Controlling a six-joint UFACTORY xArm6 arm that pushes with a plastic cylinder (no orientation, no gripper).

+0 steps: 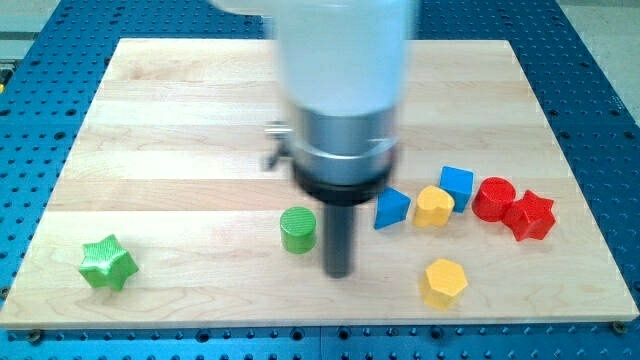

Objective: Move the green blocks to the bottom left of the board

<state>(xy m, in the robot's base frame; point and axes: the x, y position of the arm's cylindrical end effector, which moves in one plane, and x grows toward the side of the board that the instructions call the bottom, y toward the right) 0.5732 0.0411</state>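
A green star block (107, 264) lies near the board's bottom left corner. A green cylinder block (297, 229) stands at the lower middle of the board. My tip (338, 273) rests on the board just to the right of the green cylinder and slightly below it, with a small gap between them. The arm's white and grey body hangs over the middle of the board and hides what lies behind it.
On the wooden board (180, 120), right of my tip: a blue triangular block (391, 208), a yellow block (434, 206), a blue cube (456, 186), a red cylinder (493, 198), a red star (530, 215) and a yellow hexagon (444, 281).
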